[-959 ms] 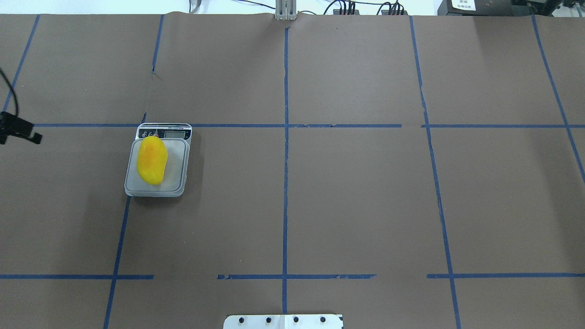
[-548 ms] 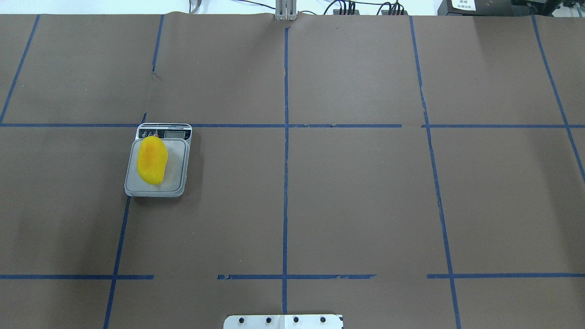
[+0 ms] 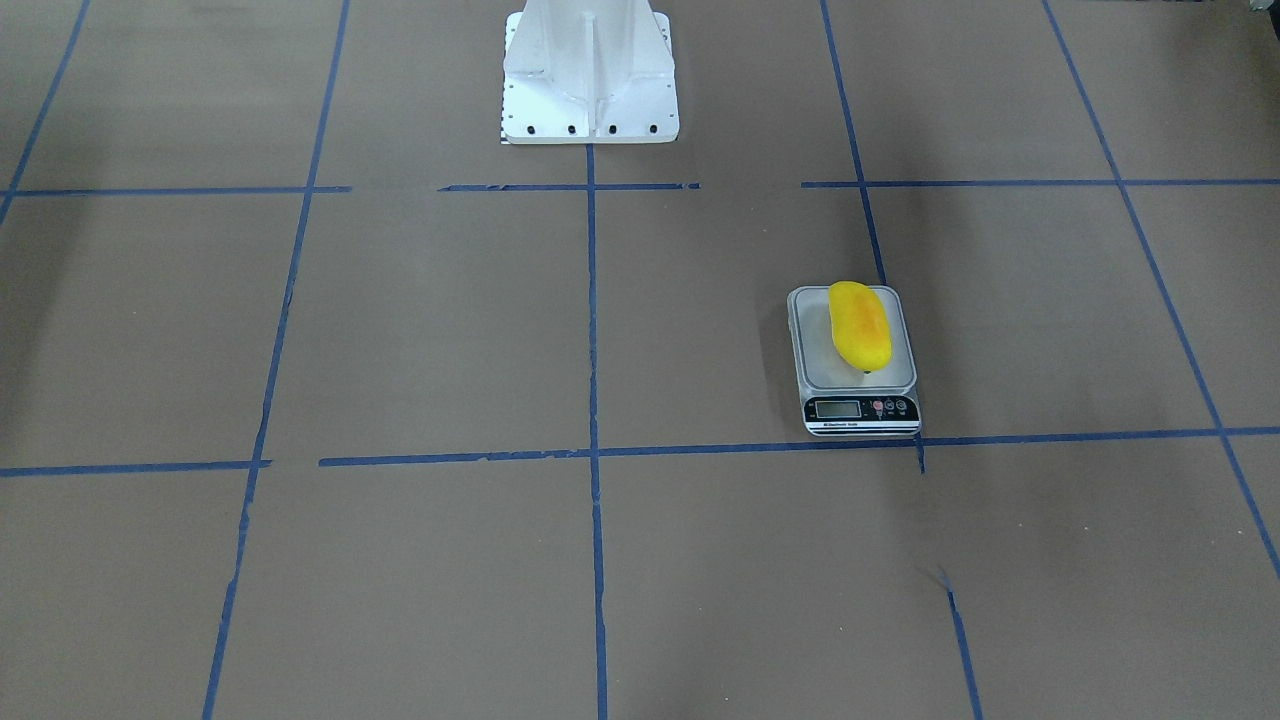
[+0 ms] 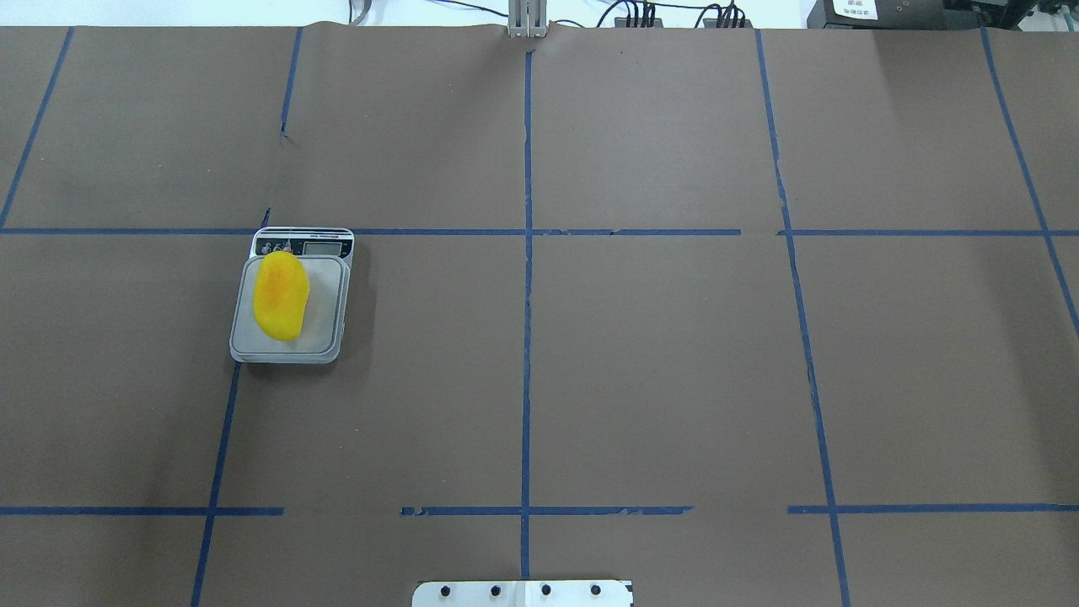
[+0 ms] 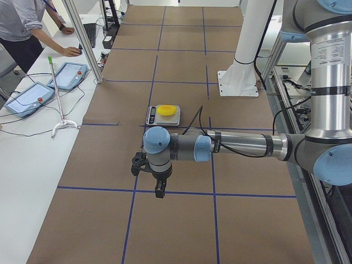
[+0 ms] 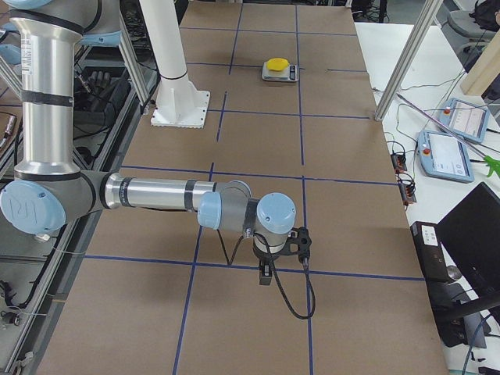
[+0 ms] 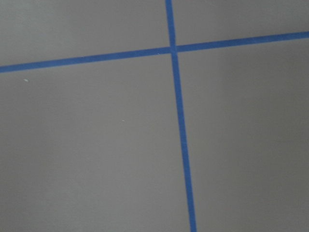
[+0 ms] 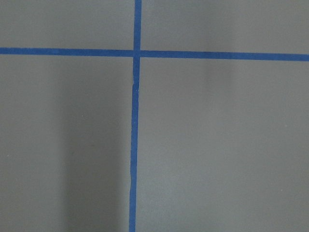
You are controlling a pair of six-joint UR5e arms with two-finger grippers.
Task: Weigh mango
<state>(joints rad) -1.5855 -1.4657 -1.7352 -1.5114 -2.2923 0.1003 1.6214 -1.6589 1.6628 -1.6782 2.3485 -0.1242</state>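
Note:
The yellow mango (image 4: pixel 281 295) with an orange blush lies lengthwise on the platform of the small white kitchen scale (image 4: pixel 327 297), left of the table's middle. It also shows in the front view (image 3: pixel 860 325) on the scale (image 3: pixel 815 372), whose display faces away from the robot. My left gripper (image 5: pixel 149 177) hangs over bare paper well short of the scale (image 5: pixel 151 116). My right gripper (image 6: pixel 275 266) hangs over the table's other end, far from the mango (image 6: pixel 276 63). Both show only in the side views, so I cannot tell whether they are open or shut. Both wrist views show only paper and tape.
Brown paper with a blue tape grid covers the table. The white robot pedestal (image 3: pixel 588 70) stands at the middle of the robot's side. An operator (image 5: pixel 22 33) and teach pendants (image 5: pixel 69 74) are on a white bench beyond the far edge.
One second ago a black gripper part showed at the overhead view's left edge. It has left that view. Mango and scale have not moved.

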